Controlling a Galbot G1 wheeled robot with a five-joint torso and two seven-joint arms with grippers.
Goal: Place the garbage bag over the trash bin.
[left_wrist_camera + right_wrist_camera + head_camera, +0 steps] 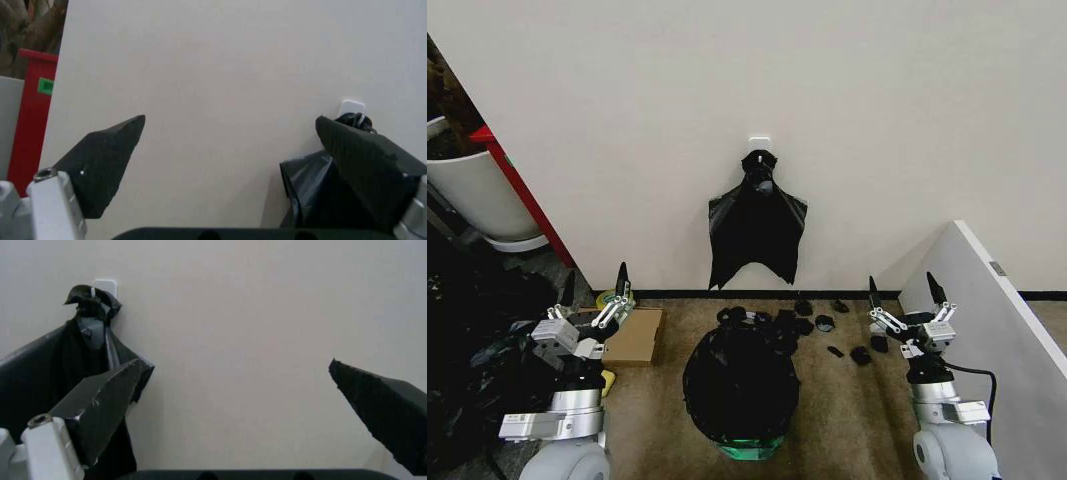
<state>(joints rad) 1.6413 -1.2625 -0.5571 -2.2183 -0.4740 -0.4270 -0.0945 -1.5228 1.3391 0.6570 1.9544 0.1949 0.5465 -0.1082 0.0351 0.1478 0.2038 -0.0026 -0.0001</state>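
Head view shows me both arms held low, forearms upright, fingers pointing up toward the wall. My left gripper (595,283) sits at about ten o'clock from the trash bin (749,449), its fingers spread wide and holding nothing. My right gripper (905,285) sits at about three o'clock from the bin, likewise spread wide and empty. The garbage bag (741,383) is draped over the bin at floor centre, covering its top and sides so that just a pale green strip of the base shows beneath the black plastic. At twelve o'clock from the bin a flat black bag (757,229) hangs tied on a wall hook (760,141). Both wrist views look between parted dark fingertips (107,160) at that wall and the hanging bag. A cardboard box (636,336) lies beside my left arm.
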